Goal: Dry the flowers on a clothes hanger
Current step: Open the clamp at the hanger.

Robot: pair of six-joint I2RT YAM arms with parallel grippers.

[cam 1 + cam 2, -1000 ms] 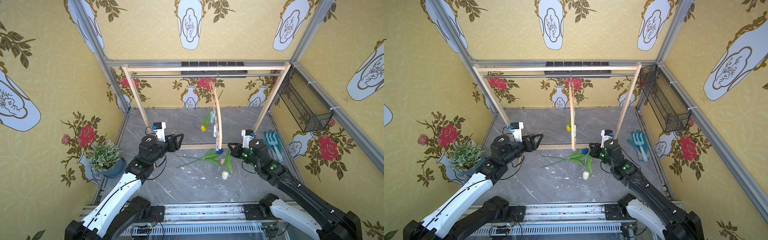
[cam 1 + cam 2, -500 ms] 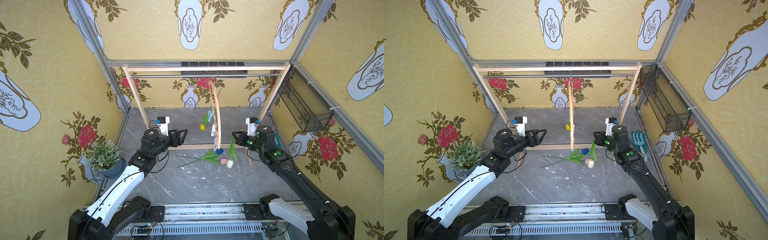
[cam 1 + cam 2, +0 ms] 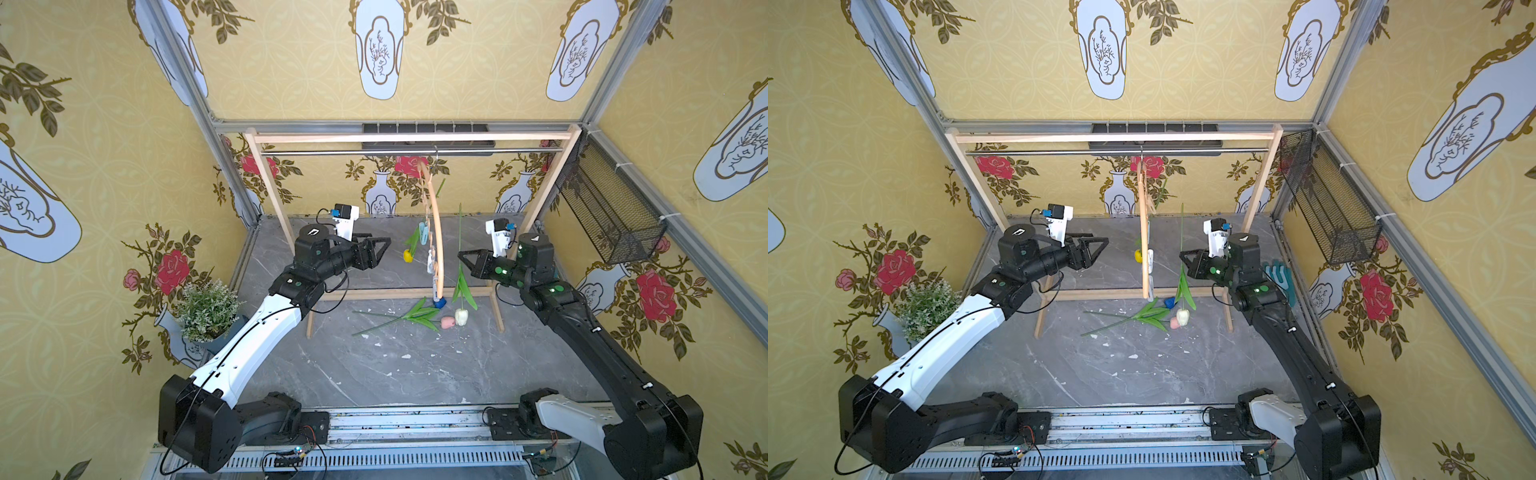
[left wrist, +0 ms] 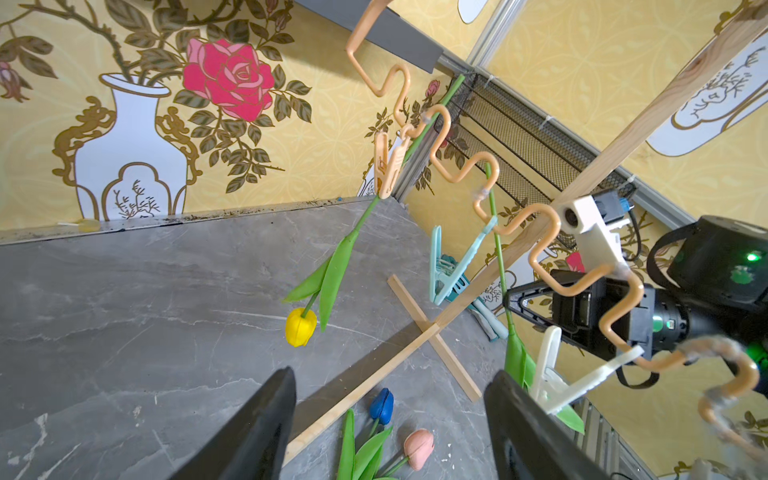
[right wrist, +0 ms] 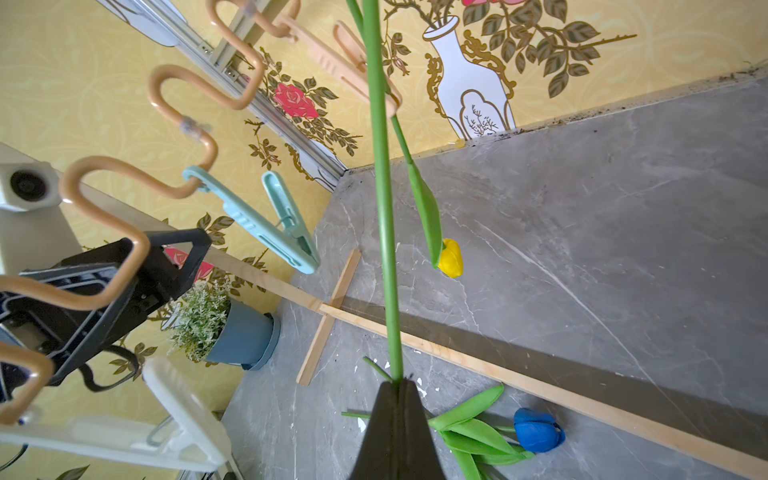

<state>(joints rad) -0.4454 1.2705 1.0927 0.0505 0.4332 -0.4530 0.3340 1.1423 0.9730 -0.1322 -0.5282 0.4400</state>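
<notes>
The clothes hanger (image 3: 436,232) hangs edge-on from the rail in both top views, its wavy bar (image 4: 457,166) carrying pastel clothespins. A yellow tulip (image 3: 408,255) dangles head down from the peach pin (image 4: 386,162). My right gripper (image 3: 460,254) is shut on the white tulip's stem (image 5: 384,208), just right of the hanger. That stem stands upright and the white head (image 3: 461,316) hangs low. The blue tulip (image 4: 381,406) and the pink tulip (image 4: 419,448) lie on the floor. My left gripper (image 3: 384,249) is open and empty, left of the hanger.
The big wooden rack (image 3: 409,137) spans the back, its base bar crossing the floor under the hanger. A potted plant (image 3: 208,309) stands at the left wall. A wire basket (image 3: 611,216) hangs on the right wall, with a teal garden fork (image 3: 1281,276) below it.
The right gripper has risen with the white tulip, lifting its head off the floor beside the hanger. The left arm has risen and moved toward the hanger, jaws staying open.
</notes>
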